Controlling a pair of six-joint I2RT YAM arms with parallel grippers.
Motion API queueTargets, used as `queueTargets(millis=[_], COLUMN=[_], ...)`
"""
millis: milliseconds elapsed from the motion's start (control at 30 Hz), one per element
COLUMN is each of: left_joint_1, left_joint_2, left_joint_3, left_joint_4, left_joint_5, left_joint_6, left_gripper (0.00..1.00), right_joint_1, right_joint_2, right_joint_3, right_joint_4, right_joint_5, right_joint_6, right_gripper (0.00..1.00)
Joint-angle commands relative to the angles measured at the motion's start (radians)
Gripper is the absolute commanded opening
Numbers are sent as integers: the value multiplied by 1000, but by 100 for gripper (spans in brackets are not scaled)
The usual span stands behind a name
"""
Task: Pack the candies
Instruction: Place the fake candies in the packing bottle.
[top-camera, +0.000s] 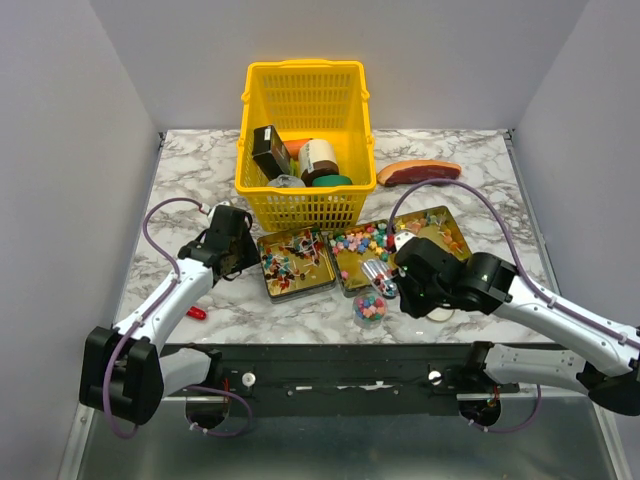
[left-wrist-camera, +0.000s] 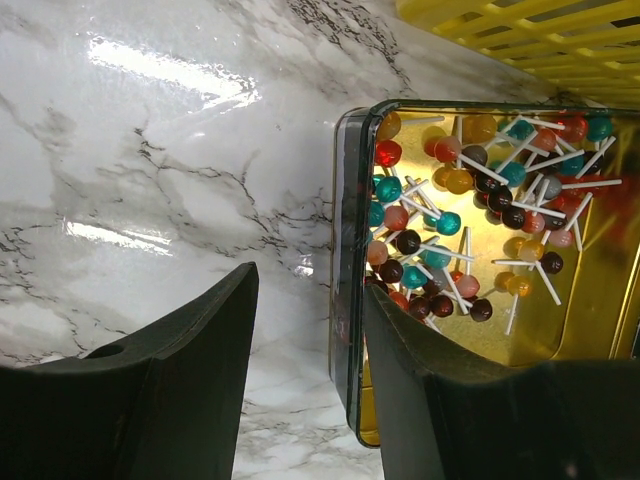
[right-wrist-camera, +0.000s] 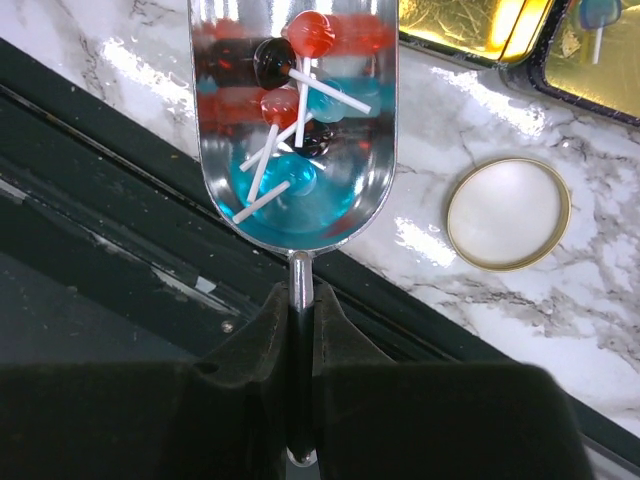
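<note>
The table (top-camera: 180, 170) is white marble with grey veins, glossy under the lights, closed in by plain grey walls (top-camera: 60, 150), with a black rail along its near edge.

At the back stands a yellow basket (top-camera: 300, 95) holding a black box, cans and a jar; a reddish slab (top-camera: 418, 172) lies to its right. In front of it sit three gold tins side by side. The left tin (left-wrist-camera: 590, 300) is full of lollipops (left-wrist-camera: 470, 220), red, teal, amber and dark, their white sticks crossing every way. The middle tin (top-camera: 345, 280) holds small loose candies (top-camera: 360, 242) in many colours. The right tin (top-camera: 450, 240) has only a few. Near the table's front edge a small clear jar (top-camera: 369, 310) holds mixed candies, and its round lid (right-wrist-camera: 508, 213) lies flat on the marble to its right.

My right gripper (right-wrist-camera: 297, 300) is clenched on the thin handle of a metal scoop (right-wrist-camera: 350, 190). The scoop runs straight out from my fingers, bowl ahead, open side up, and carries a few red, dark and blue lollipops. It points far-left, over the jar and the middle tin's near corner.

My left gripper (left-wrist-camera: 310, 282) is released and grips nothing, low beside the left tin's outer rim, one finger over marble, the other at the rim; I cannot tell if it touches.
</note>
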Motion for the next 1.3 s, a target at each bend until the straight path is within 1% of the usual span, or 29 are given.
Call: queueTargets(millis=[0,233,367,467,600,667,767,933,1267], left_joint_1=[5,5,5,6,6,6,6,6,6], left_joint_2=[14,15,17,18,17,14,9,4,6], left_joint_3=[11,6,8,9,8,6,6,3,6], left_joint_4=[17,19,22,22,22,22,20,22,24], left_joint_5=[11,6,6,6,11,9,8,9,14], left_joint_6=[3,2,2,3,2,2,3,2,2], left_gripper=[57,57,57,57,57,57,57,57,57], right_joint_1=[22,48,54,59,59,57,59,59,57], right_joint_2=[4,6,1,23,69,83,113,139,132], right_joint_3=[-12,-18,-34,-32,18,25,31,66,40], right_joint_4=[-49,-114,-147,-189,-249,-253,-272,-307,-341], right_joint_5=[-52,-86,-136,-156,-158,-208,-234,-230,-256], right_joint_6=[69,114,126,108,103,96,94,94,112], right_gripper=[1,1,1,1,1,1,1,1,1])
